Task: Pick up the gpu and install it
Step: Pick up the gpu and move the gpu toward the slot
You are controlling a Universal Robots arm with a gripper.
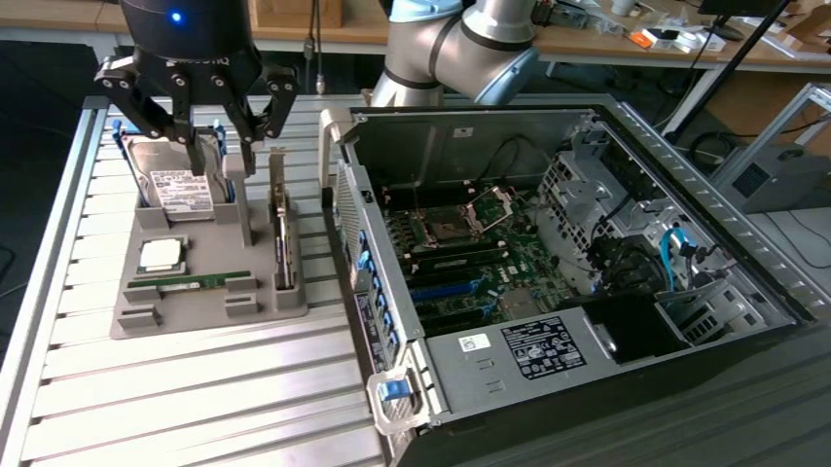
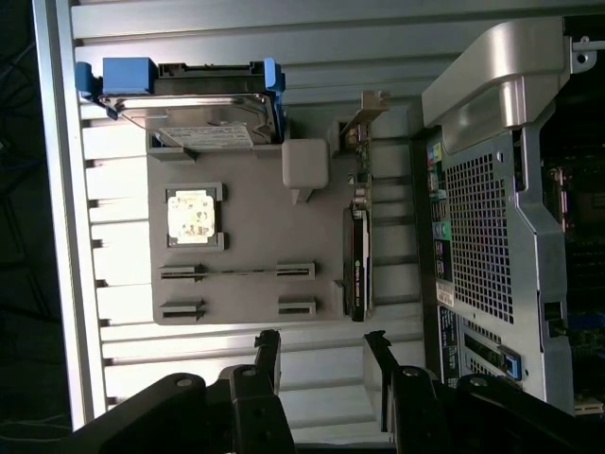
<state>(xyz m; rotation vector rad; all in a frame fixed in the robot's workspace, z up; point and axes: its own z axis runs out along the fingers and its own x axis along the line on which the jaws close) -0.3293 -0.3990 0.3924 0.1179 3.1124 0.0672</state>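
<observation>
The gpu point(image 1: 280, 238) is a thin dark card standing on edge in a slot of the grey holder point(image 1: 195, 306), at the holder's side nearest the computer case. Its silver bracket point(image 1: 276, 161) points to the far end. In the wrist view the gpu point(image 2: 357, 255) runs along the holder's point(image 2: 246, 251) edge, with its bracket point(image 2: 367, 109) at one end. My black gripper point(image 1: 214, 136) hangs open above the holder's far end, over the hard drive and to the exterior view's left of the gpu. Nothing lies between the fingers point(image 2: 269, 345) of the gripper point(image 2: 323, 339).
The holder also carries a hard drive point(image 1: 175, 185) in a blue frame, a square processor point(image 1: 162, 253) and a narrow green memory stick point(image 1: 195, 282). The open computer case point(image 1: 649, 146) lies at the exterior view's right, its motherboard point(image 1: 454, 263) exposed. Everything rests on a slatted metal table point(image 1: 195, 409).
</observation>
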